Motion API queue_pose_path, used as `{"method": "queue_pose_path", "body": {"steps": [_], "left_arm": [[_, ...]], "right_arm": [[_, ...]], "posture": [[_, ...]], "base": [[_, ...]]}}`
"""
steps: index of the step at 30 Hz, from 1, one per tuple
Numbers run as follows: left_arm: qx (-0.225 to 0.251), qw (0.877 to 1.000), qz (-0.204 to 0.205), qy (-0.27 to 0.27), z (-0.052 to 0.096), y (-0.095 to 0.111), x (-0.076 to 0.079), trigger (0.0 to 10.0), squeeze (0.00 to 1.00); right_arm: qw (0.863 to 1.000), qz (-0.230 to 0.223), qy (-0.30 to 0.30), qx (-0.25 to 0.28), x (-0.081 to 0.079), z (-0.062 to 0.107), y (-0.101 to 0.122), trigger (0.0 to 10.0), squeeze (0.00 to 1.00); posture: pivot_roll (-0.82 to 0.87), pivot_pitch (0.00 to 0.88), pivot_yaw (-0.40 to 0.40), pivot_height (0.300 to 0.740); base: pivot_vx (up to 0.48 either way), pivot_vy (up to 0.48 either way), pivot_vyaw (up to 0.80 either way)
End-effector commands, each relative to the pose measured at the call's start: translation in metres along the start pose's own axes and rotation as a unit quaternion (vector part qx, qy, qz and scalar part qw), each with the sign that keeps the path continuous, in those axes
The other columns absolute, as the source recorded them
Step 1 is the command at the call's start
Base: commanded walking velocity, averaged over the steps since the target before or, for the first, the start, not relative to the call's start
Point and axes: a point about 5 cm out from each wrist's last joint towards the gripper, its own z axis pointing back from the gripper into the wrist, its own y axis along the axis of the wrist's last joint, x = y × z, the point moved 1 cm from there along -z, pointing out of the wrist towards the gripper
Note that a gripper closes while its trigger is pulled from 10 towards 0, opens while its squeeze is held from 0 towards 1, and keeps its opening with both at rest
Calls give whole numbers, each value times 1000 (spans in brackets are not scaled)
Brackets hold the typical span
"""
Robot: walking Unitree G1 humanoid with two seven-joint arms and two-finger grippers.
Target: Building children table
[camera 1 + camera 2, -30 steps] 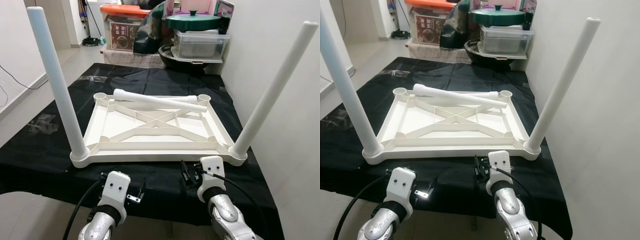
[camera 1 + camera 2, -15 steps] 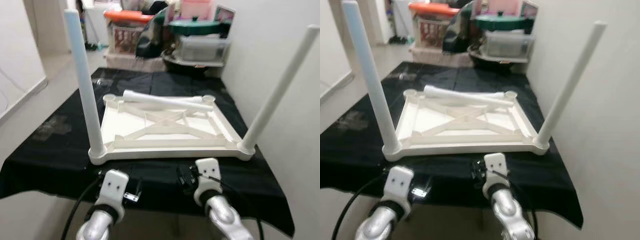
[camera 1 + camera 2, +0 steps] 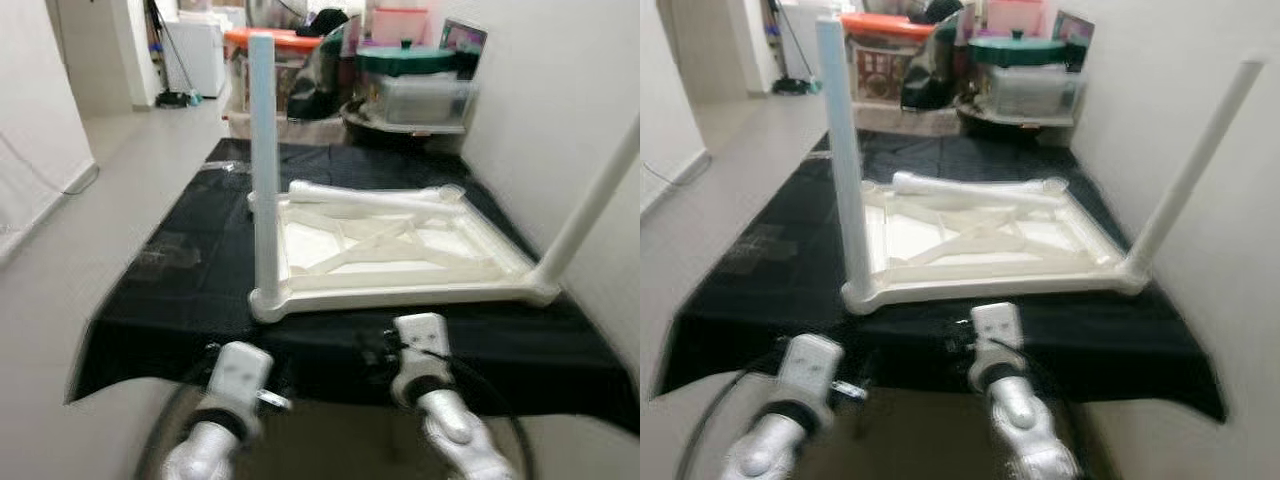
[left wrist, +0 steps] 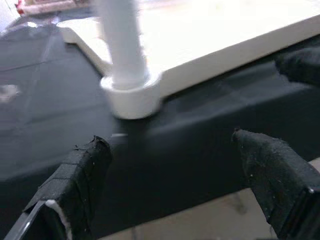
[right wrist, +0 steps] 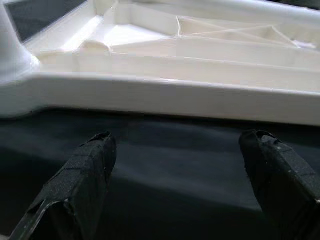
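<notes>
Left eye view showed the two pincers nearest, low in front of the upside-down table top (image 3: 400, 262). The left pincer (image 4: 175, 175) had its fingers spread wide and held nothing. The right pincer (image 5: 182, 177) was spread wide and empty too.

Just past them, the table top lay on a black cloth (image 3: 180, 270) over the bench. One white leg (image 3: 264, 170) stood up in the table top's near left corner. Another leg (image 3: 1190, 170) stood in its near right corner, leaning a little. A loose leg (image 3: 375, 197) lay across the far side of the table top. Behind the table top, well apart, sat boxes and a green pot lid (image 3: 405, 60).

The loose leg looked like hard, smooth plastic, so I think it was light and stiff but a bit slippery. A good place to hold it would be around its middle.
</notes>
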Motion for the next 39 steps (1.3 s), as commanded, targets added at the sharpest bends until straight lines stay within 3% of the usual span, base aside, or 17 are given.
{"method": "queue_pose_path", "body": {"steps": [1, 15, 29, 39], "left_arm": [[-6, 1000, -6, 9, 1, -3, -4, 10000, 0], [-1, 1000, -14, -3, 2, -2, -6, 10000, 0], [2, 1000, -10, -4, 4, -1, -5, 10000, 0], [-6, 1000, -3, -11, 4, -2, -5, 10000, 0]], "right_arm": [[1000, 0, 11, 5, -5, -1, 4, 10000, 0], [1000, -9, 19, 3, -10, -1, 4, 10000, 0], [999, -26, 36, 6, -13, 0, 7, 10000, 0], [999, -25, 33, 23, -12, 1, 13, 10000, 0]], "posture": [[36, 0, -63, 740], [69, 0, -46, 740], [80, 0, -55, 740], [84, 0, -54, 740]], "base": [[0, 480, 0], [76, 435, 0], [385, 0, 0], [49, 0, 0]]}}
